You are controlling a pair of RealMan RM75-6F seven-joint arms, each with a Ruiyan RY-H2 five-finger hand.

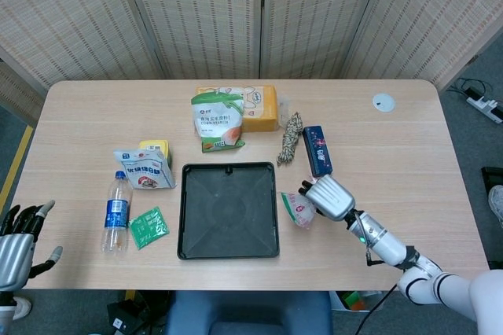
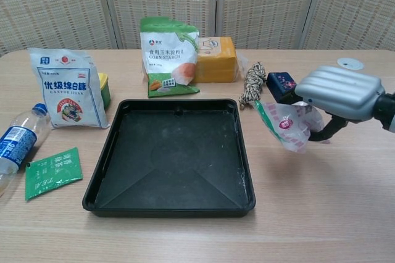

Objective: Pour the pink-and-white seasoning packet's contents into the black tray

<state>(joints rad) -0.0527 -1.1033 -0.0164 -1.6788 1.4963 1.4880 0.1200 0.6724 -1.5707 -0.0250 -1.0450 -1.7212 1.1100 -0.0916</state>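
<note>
From the head view, the right hand (image 1: 328,197) holds the pink-and-white seasoning packet (image 1: 299,209) just right of the black tray (image 1: 229,210), lifted off the surface (image 1: 393,154) with the packet's free end leaning toward the tray's right rim. The main risk, as I judge it, is a pour begun too early: the packet is not yet over the tray floor, so contents could land on the surface or on the rim. Whether the packet is torn open cannot be told. The left hand (image 1: 17,248) sits at the near left corner, fingers apart, holding nothing.

From the chest view, the right hand (image 2: 338,92) has its fingers (image 2: 326,131) curled under and clamped on the packet's (image 2: 285,123) far-right end, so the packet hangs down and leftward with its green-edged end nearest the tray (image 2: 174,155). That hold looks shallow; a quick tilt could let the slick film slip. The blue box (image 2: 281,82) and the rope bundle (image 2: 252,84) lie close behind and could be knocked.
</note>
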